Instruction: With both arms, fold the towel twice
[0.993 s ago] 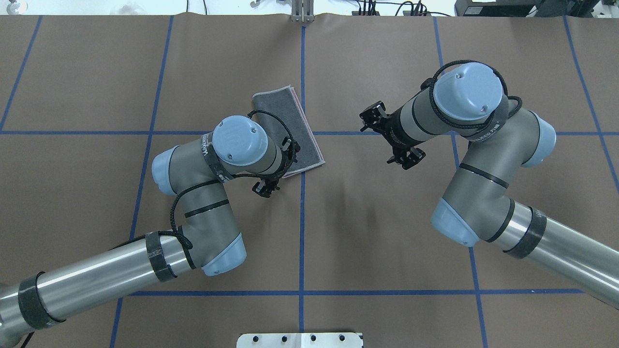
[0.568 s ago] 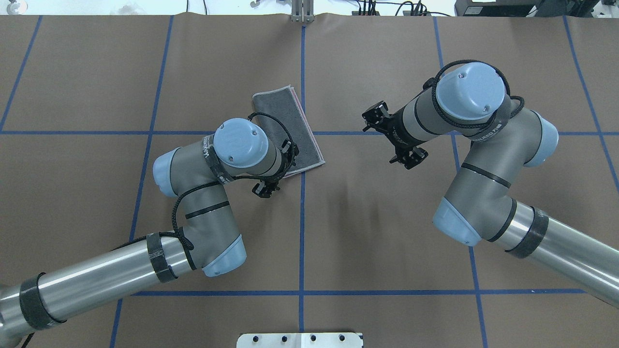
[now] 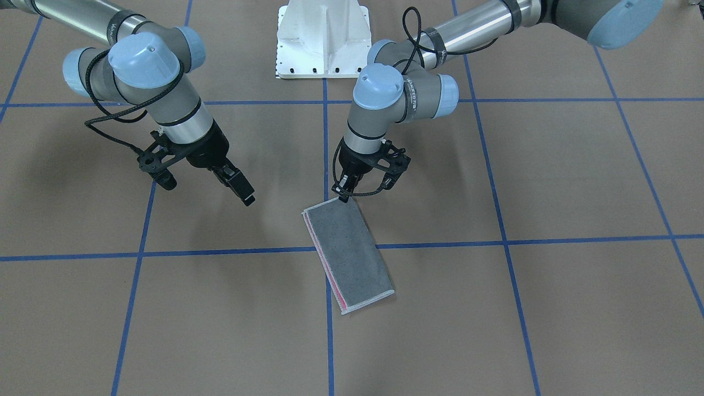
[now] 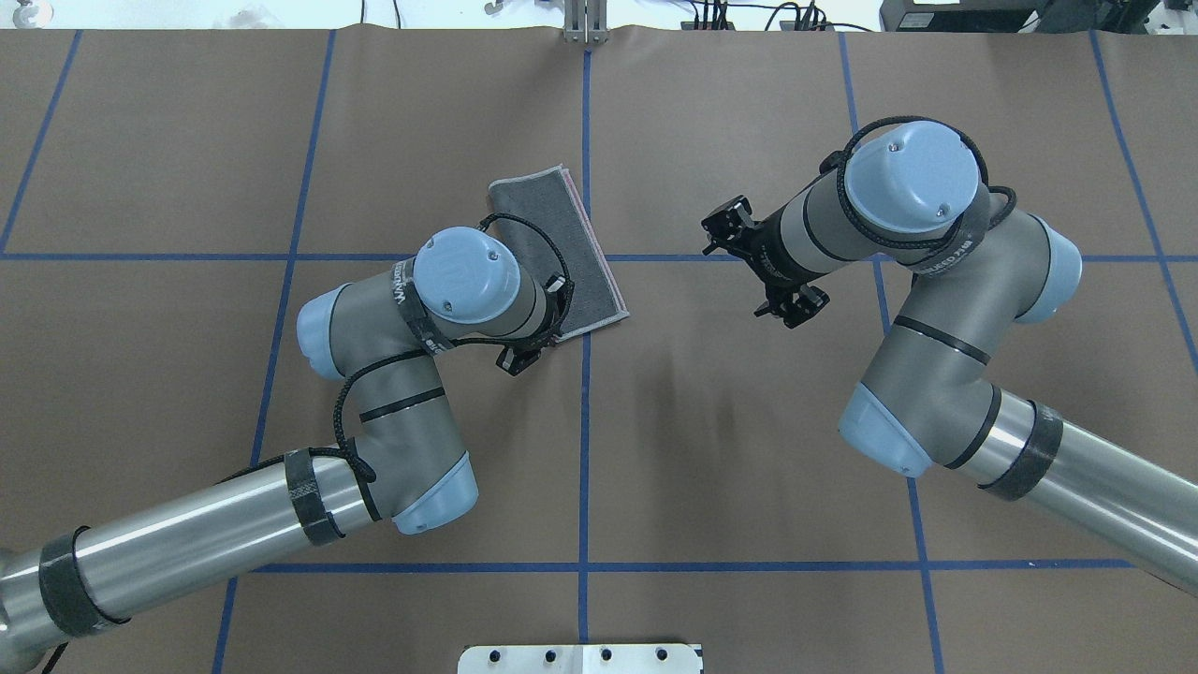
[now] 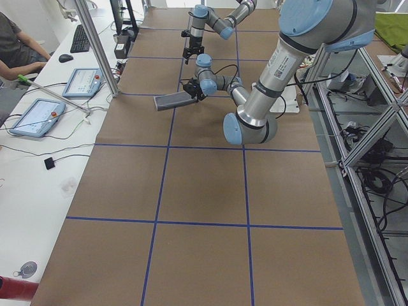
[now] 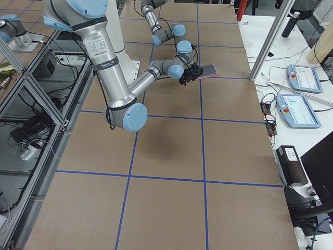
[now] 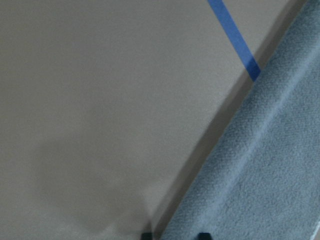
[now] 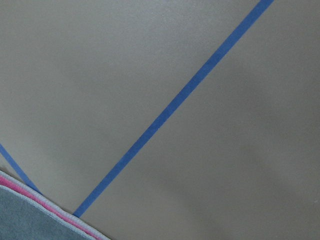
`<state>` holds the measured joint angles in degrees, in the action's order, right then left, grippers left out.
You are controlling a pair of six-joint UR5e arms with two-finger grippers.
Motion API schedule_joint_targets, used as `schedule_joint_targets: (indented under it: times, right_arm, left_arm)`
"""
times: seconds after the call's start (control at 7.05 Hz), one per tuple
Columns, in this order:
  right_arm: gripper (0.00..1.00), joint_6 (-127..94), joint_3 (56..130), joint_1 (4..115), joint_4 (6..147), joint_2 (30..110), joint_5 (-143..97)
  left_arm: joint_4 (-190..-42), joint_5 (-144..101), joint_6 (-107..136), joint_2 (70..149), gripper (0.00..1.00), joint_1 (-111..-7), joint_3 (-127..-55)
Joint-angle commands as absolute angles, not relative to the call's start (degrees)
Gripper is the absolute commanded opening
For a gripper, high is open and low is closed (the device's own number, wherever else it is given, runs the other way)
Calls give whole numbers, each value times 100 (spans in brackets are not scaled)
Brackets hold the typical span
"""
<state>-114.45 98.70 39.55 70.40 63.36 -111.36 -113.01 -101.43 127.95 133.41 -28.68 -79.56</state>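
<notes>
You have the towel [image 3: 349, 254] lying flat on the brown surface [image 3: 550, 330], right over the blue tape crossing [image 3: 328, 248] nearest the middle. It is folded into a narrow strip with the dark grey face up. A thin pink line shows along the long edge that runs by the crossing. The strip sits askew to the tape lines, and one short end points back toward the robot's side of the crossing.

At that short end you'll find the left gripper [image 3: 344, 197], reaching down from the left arm [image 3: 385, 93] to the towel's corner. In the left wrist view its fingers [image 7: 202, 235] stand a little apart. One tip is over the grey cloth and the other over bare surface, and the towel's edge runs between them. The cloth is not raised.

The right gripper [image 3: 245, 195], on the right arm [image 3: 154, 71], hangs above the surface on the robot's right of the crossing. It is well apart from the towel and holds nothing. Its fingers are spread wide.
</notes>
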Motion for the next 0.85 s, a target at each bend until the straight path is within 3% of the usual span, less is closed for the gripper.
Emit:
schedule_joint_targets:
  times: [0.0,0.71]
  right_arm:
    - [100,-11461,9888,3955,7049,6337,-11136]
    - [100,-11461,9905,3955,7049,6328,-11153]
  left_arm:
    - [-11294,-10143,12788,13350,0,-2900,-8093]
    - [-11224,-10152,12814,12430,0,-2349,-9630]
